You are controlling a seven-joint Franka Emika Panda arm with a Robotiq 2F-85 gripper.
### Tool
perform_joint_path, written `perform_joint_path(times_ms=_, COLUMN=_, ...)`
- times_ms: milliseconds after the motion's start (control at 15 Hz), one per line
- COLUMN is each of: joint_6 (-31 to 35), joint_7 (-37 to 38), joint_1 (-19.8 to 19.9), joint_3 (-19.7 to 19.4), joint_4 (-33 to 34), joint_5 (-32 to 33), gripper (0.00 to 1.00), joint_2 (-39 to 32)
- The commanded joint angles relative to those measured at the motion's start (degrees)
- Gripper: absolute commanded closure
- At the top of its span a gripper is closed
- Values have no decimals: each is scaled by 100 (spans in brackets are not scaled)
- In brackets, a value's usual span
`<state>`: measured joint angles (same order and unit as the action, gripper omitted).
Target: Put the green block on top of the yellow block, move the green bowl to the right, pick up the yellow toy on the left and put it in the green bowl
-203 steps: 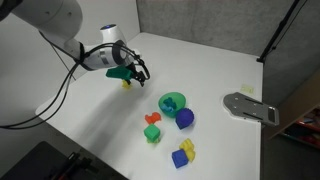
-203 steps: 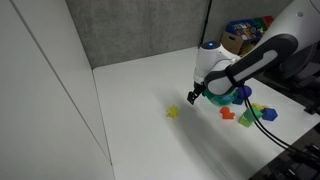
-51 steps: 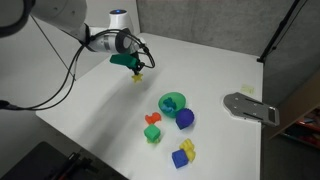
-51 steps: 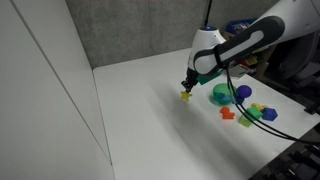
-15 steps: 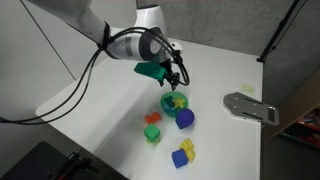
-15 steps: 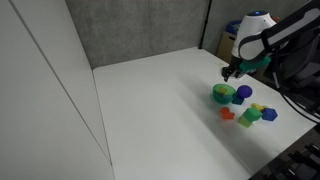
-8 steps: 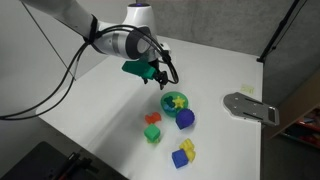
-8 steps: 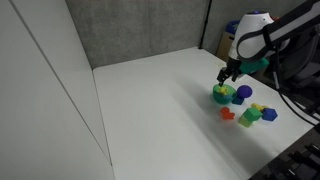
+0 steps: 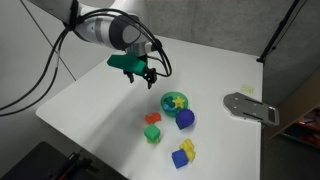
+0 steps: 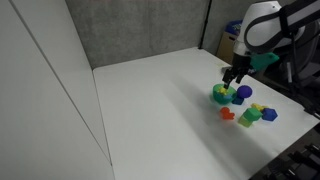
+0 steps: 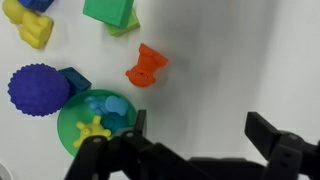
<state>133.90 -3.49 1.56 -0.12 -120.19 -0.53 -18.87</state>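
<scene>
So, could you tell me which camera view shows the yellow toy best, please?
The wrist view: the yellow toy lies close and sharp inside the green bowl, its star-like arms distinct. In an exterior view the toy is a small yellow patch; in an exterior view the bowl shows, the toy hardly.

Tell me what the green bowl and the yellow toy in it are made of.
The green bowl: probably plastic, smooth, uniform teal colour, thin rim. The yellow toy inside it: likely moulded plastic or rubber; solid bright colour, rounded arms. Blur leaves it open.
</scene>
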Motion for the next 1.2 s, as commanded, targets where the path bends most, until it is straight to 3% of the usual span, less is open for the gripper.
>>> perform_joint_path(times_ms=0, joint_6=-632, joint_7=24, joint_1=-62, joint_3=24, joint_4=-513, joint_5=23, gripper=0, joint_2=962)
perform_joint_path(times_ms=667, joint_6=-2360, joint_7=274, joint_1=-105, joint_3=-12, joint_4=-866, joint_5=3, gripper=0, joint_2=3055)
perform_joint_path(times_ms=933, joint_6=-2640, joint_7=375, joint_1=-114, joint_3=4, joint_4=-897, joint_5=-8, gripper=0, joint_2=3433)
perform_joint_path(times_ms=1133, joint_6=-2621, joint_7=238, joint_1=-124, joint_3=-10, joint_4=-814, joint_5=3, gripper=0, joint_2=3321)
